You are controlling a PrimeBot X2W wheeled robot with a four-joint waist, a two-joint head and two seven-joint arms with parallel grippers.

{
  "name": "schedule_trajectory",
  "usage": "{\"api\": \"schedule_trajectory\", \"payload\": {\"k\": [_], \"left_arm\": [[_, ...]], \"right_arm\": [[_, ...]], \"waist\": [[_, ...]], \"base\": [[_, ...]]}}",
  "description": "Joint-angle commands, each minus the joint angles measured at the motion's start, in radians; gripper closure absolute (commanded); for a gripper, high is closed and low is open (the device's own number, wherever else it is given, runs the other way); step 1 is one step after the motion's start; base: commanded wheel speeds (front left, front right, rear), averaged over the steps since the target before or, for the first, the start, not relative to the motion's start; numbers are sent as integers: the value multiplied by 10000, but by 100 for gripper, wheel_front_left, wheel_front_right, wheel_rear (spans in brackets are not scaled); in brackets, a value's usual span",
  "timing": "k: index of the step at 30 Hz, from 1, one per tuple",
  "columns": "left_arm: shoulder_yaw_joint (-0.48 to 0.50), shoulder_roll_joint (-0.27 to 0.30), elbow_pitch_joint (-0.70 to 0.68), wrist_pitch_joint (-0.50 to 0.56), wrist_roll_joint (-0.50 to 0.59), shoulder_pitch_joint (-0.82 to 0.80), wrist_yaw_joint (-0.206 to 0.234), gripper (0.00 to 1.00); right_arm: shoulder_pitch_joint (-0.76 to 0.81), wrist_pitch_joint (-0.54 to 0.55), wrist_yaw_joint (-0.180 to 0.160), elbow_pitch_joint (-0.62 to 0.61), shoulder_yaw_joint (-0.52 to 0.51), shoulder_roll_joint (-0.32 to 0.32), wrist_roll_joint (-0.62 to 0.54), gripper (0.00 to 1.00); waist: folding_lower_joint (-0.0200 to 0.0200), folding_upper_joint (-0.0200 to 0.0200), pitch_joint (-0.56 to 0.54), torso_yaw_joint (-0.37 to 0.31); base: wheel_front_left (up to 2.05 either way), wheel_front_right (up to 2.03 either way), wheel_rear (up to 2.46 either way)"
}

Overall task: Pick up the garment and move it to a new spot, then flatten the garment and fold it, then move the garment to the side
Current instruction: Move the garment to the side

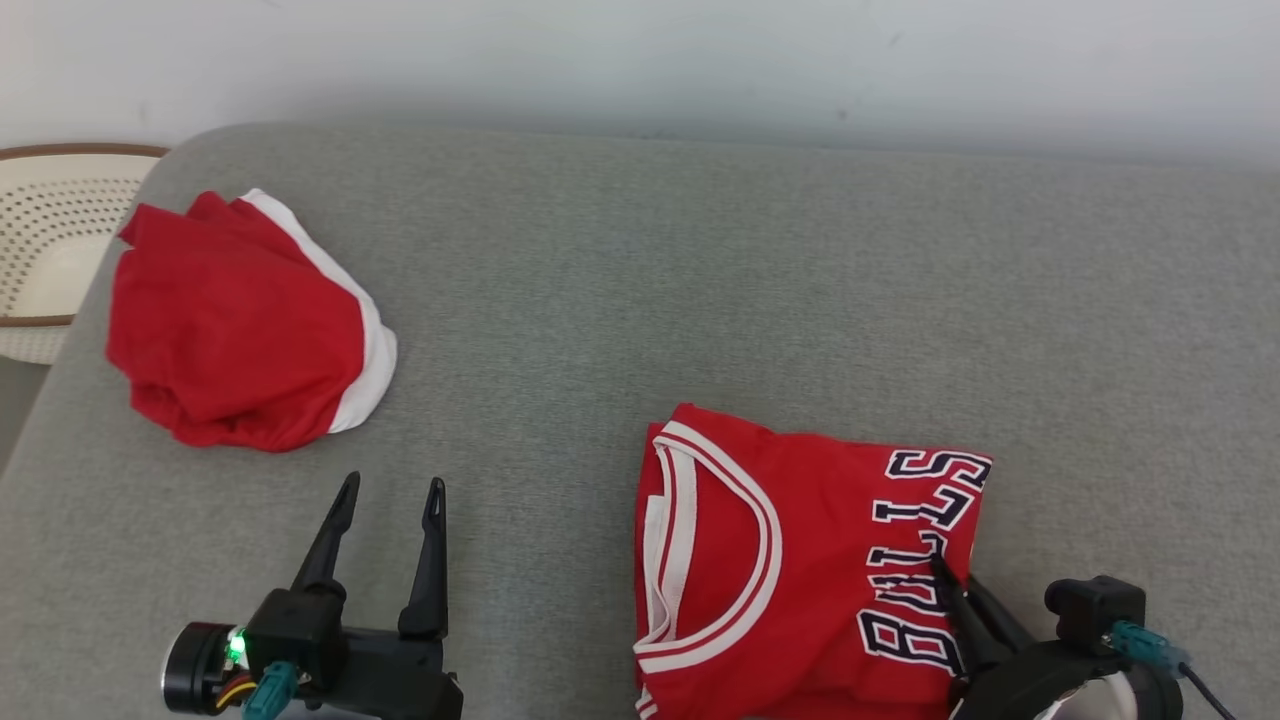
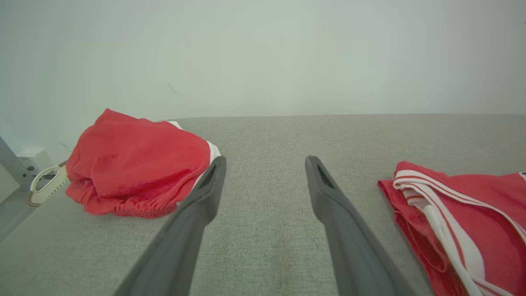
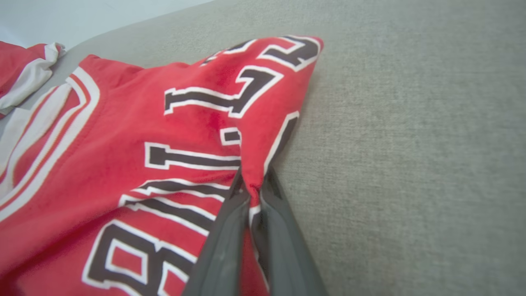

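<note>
The garment (image 1: 800, 540) is a red jersey with white trim and dark lettering, lying folded on the grey cushion at the lower right of the head view. My right gripper (image 1: 945, 572) is shut on the jersey's right edge. In the right wrist view the two fingers (image 3: 251, 185) pinch a raised fold of the red cloth (image 3: 144, 135). My left gripper (image 1: 392, 488) stands open over bare cushion to the left of the jersey, holding nothing. The left wrist view has its fingers (image 2: 265, 164) spread wide, with the jersey's collar (image 2: 472, 222) at the right.
A second red and white garment (image 1: 230, 320) lies crumpled at the cushion's far left (image 2: 135, 168). A perforated cream basket (image 1: 50, 240) sits beyond the left edge. The grey cushion (image 1: 700, 280) ends at a pale wall behind.
</note>
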Motion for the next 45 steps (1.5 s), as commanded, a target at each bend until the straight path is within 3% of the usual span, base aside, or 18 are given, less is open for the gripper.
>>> {"api": "schedule_trajectory", "payload": {"k": [1,7,15,22,32,41,45], "left_arm": [[31,61,-79,-48,129,-97,43,0],[118,161,-361,-57,247,-248,114,0],[119,483,-837,203,491,-598,224,0],[-76,655,-1230,586,786,-1121,120,0],[-403,754,-1662,1006,1166,-1939,-9,0],[-646,729,-1947,1149,1377,-2281,-50,0],[-731,692,-2056,1183,1482,-2517,-76,0]], "right_arm": [[13,-76,-22,45,-111,-240,-146,100],[210,-197,-20,-360,-321,-383,-284,100],[484,-331,-19,-1043,-779,-609,-584,100],[-203,-595,-17,-1076,-1026,-839,-662,100],[-2468,-1017,-17,158,-2031,-2244,-876,100],[-4575,-1186,-17,2181,-1885,-3887,-671,100],[-5198,-1246,-17,3024,-1939,-4302,-695,100]], "waist": [[0,0,123,-267],[0,0,421,-1030],[0,0,998,-2843],[0,0,1530,-3666],[0,0,2342,-3875],[0,0,2863,-3594],[0,0,3147,-3437]], "base": [[0,0,0],[0,0,0],[0,0,0],[0,0,0],[0,0,0],[0,0,0],[0,0,0]]}}
